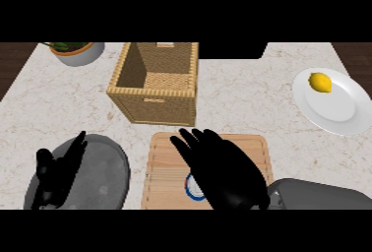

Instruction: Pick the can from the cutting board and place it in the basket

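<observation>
On the pale marbled counter (240, 103) we record a wooden cutting board (166, 162) near the lower middle of the head view, with the right hand (222, 170) poised over it. We note that this hand's fingers are extended and slightly spread, pointing toward the far side of the counter, and that they do not visibly curl round anything. Beneath the palm we see only a small portion of the can (192, 188), a white surface with a blue and red rim, lying on the board's near half; the hand covers the rest, and we cannot tell whether palm and can touch. Just beyond the board's far edge stands the woven basket (154, 101), tall and rectangular, open at the top, and apart from the hand. At the lower left we find the left hand (59, 172), fingers straight and up, resting over a grey round form (102, 167) beside the board. To the far right we observe a white plate (341, 110) carrying a lemon (320, 81), and at the far left corner a potted plant (74, 50).
</observation>
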